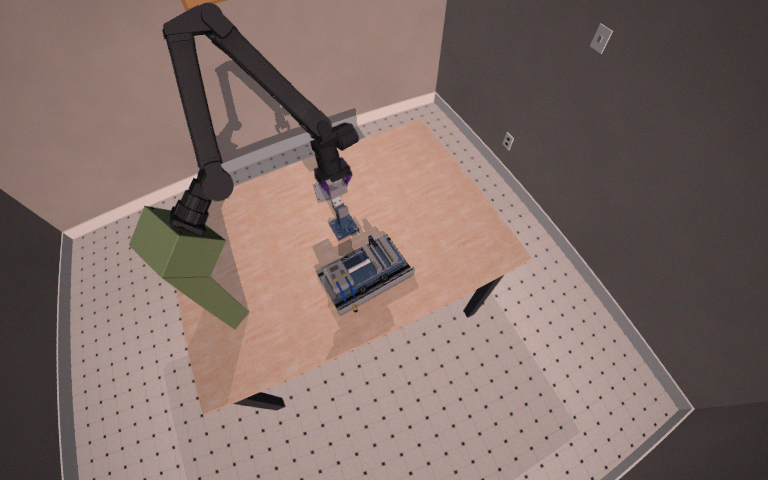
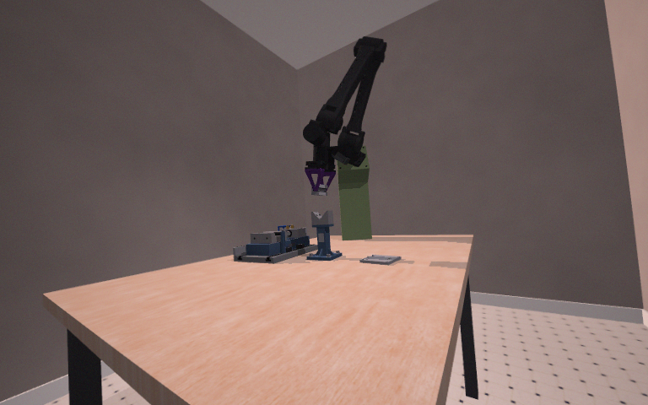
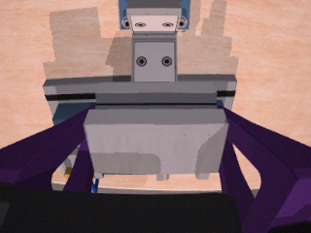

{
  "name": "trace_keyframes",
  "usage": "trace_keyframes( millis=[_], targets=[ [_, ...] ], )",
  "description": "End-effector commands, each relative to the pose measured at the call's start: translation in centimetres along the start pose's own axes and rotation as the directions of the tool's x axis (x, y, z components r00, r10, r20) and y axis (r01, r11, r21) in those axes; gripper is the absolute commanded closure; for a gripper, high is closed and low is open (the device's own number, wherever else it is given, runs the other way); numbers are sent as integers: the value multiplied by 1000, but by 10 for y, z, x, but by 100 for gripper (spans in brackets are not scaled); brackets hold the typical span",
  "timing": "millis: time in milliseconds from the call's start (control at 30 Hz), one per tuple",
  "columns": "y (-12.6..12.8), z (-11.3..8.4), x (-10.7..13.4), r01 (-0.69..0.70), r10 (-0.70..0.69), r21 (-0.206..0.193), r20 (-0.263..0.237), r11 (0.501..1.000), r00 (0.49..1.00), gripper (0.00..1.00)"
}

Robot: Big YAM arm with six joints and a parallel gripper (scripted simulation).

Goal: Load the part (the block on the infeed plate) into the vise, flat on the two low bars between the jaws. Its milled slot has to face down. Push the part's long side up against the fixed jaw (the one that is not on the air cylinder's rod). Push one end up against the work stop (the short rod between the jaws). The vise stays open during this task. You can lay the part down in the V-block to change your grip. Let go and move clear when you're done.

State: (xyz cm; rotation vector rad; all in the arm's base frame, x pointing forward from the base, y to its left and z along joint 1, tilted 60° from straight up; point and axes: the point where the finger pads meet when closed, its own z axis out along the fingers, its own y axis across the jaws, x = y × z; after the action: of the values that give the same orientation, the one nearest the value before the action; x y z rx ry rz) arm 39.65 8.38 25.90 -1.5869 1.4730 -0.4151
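The desk [image 1: 453, 203] [image 2: 286, 305] [image 3: 272, 49] is overhung by the arm [image 1: 192, 96] [image 2: 346, 85], mounted at one short edge. The vise [image 1: 362, 266] [image 2: 263, 248] [image 3: 68, 87] is set toward the long edge farther from the pale wall; if it were approached askew, a jaw top could be struck before the two low bars were reached. Beside it, toward the wall-side long edge, the V-block [image 1: 340, 211] [image 2: 328, 218] [image 3: 155, 24] is stood on its post. Were the load swung across too low, this block could be clipped and the grip twisted. The infeed plate [image 1: 321, 192] [image 2: 380, 259] is left nearer that wall-side edge, its load taken off.

The hand [image 1: 338, 184] [image 2: 319, 191] [image 3: 155, 116] is closed on the part [image 3: 155, 146], which is held above the V-block, apart from it. The milled slot cannot be made out; if its facing were misjudged, the part would be seated wrong side down. Should it be released before the fixed jaw and work stop were met, a gap could be left, or the part nudged as the fingers were withdrawn.
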Motion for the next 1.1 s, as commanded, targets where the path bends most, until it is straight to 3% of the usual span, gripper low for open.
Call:
trace_keyframes(
  millis=[0, 367, 733, 1067],
  targets=[
    [-14, -10, -14, 1, -1, 25, 1, 1000, 1000, 100],
    [-14, -9, -13, -1, 3, 24, -81, 1000, 997, 100],
    [-7, 1, -10, -9, 8, -4, -206, 1000, 978, 100],
    [-7, 1, -10, -9, 8, -3, -297, 1000, 955, 100]
  ],
)
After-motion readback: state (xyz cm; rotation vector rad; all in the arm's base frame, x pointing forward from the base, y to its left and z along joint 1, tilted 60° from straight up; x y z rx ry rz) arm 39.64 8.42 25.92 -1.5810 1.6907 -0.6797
